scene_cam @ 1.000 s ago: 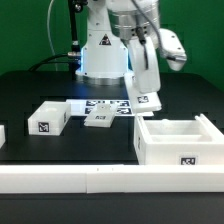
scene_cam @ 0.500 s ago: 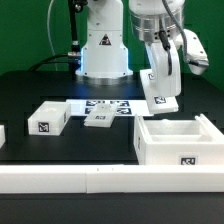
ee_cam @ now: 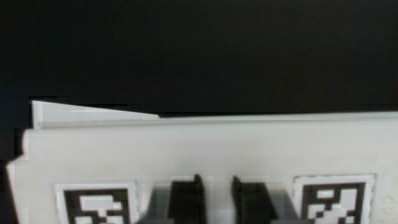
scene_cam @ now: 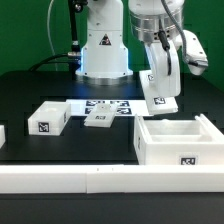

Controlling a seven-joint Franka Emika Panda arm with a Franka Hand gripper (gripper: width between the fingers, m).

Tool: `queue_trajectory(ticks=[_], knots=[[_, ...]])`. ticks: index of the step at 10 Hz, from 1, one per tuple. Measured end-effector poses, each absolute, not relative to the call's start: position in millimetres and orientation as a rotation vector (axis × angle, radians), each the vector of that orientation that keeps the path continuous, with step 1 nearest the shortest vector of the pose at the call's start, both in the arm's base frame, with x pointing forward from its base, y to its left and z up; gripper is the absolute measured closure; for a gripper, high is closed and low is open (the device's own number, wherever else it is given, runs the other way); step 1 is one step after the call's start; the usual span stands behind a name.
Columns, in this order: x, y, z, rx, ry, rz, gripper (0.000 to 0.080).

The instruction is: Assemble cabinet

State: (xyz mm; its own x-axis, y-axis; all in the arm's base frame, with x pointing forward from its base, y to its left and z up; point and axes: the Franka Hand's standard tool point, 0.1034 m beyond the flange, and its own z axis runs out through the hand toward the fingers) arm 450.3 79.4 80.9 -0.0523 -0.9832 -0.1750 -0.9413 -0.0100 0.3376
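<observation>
The gripper is seen clamped on a white panel, which is held tilted, clear of the table, with its tagged face toward the camera. In the wrist view the same panel fills the lower half, with two tags at its near edge and black table behind it.

The cabinet stands on the table at the exterior view's lower right, open side up, with one tag on its front wall. The held panel is above and behind it and apart from it.

Progress is judged early. The case is open and nothing is seen fitted to it. The held panel is not yet brought down and seated. A small tagged block and a flat tagged block lie loose toward the exterior view's left, just beside the marker board. A long white rail lies along the front.

The fingertips show in front of the panel. They are the dark shapes between the tags in the wrist view. The cabinet's inside is barely shown, and no compartments can be made out. A white piece cut off at the exterior view's left edge cannot be identified.
</observation>
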Motion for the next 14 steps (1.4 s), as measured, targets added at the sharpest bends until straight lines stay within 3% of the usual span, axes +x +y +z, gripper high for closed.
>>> queue_trajectory(ticks=[6,10,14], knots=[[456.8,69.6,74.3,2.228,-2.325,-0.129,0.0735],[460.4,97.1,70.6,2.206,-2.269,-0.282,0.0735],[456.2,103.1,68.6,2.203,-2.240,-0.313,0.0735]])
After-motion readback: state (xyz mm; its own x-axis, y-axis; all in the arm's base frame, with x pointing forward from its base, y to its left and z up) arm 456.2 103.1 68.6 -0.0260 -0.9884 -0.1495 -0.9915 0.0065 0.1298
